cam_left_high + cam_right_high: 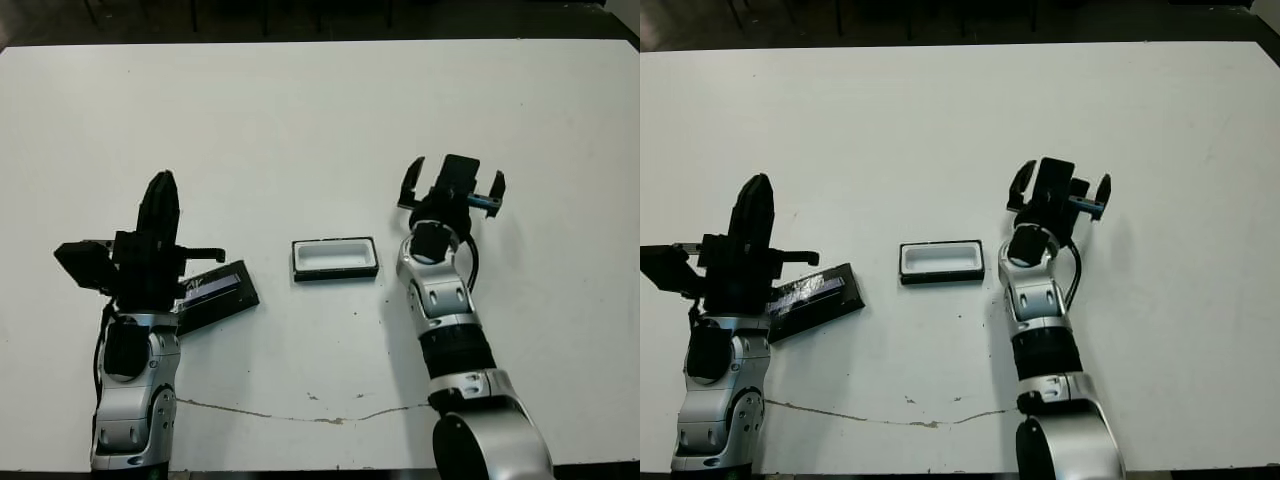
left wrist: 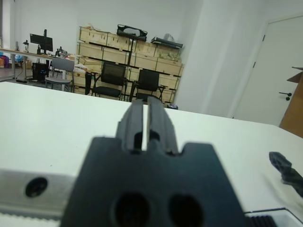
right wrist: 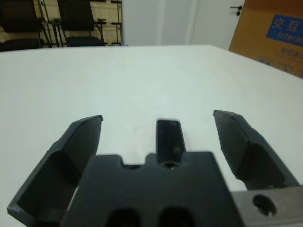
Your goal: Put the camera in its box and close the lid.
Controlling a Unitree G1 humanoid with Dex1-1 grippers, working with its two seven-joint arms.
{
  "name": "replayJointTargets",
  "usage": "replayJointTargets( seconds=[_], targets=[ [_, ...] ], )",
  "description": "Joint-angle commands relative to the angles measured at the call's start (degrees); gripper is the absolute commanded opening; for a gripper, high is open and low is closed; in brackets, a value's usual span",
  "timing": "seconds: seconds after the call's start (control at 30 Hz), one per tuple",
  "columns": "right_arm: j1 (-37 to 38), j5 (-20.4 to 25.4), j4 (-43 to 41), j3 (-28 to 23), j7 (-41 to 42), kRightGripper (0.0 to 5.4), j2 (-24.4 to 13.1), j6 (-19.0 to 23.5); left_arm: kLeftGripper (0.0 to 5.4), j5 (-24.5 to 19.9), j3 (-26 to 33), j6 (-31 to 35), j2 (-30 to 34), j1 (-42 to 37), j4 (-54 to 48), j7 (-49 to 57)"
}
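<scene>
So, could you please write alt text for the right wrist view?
The right gripper fills the foreground, its two black fingers spread wide over the white table, with the small black camera lying between them. Chairs and a cardboard box stand beyond.

Black box (image 1: pixel 335 259), white lining; purple-striped black lid (image 1: pixel 215 293)

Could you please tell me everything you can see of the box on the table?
The box is a small, shallow rectangular tray with black outer walls and a white lining, lying flat and open with nothing inside. It sits on the white table between the two arms, its long side running left to right. The lid lies apart on its left; the right gripper is beyond it on the right. Nothing touches it.
</scene>
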Motion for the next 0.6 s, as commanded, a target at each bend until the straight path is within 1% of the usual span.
replayJointTargets(
  seconds=[0.03,0.07,0.13,0.3,0.43,0.6],
  targets=[
    [2.9,0.48,-0.62,0.19,0.03,5.4,1.2,0.64,0.0,0.04,0.27,0.82,0.85,1.12,0.37,-0.1],
    [3.22,0.3,-0.94,0.3,-0.06,5.4,1.26,1.65,0.0,0.04,0.26,0.82,0.84,1.15,0.35,-0.1],
    [4.01,-0.08,-1.07,0.58,-0.22,5.4,1.21,2.17,0.0,-0.18,0.26,0.58,0.92,1.1,0.63,-0.44],
    [5.16,-0.6,-0.13,1.16,-0.29,5.4,1.06,1.66,0.0,-0.23,0.19,0.67,0.64,1.05,0.72,-0.43],
    [5.62,-0.36,0.62,0.88,-0.71,5.4,1.79,1.67,0.0,-0.18,0.14,0.32,0.83,1.01,0.95,-0.8],
    [5.31,1.15,2.53,-0.46,-1.45,5.4,2.58,0.41,0.0,-0.34,0.14,0.97,0.8,1.25,0.73,-0.83]
  ],
)
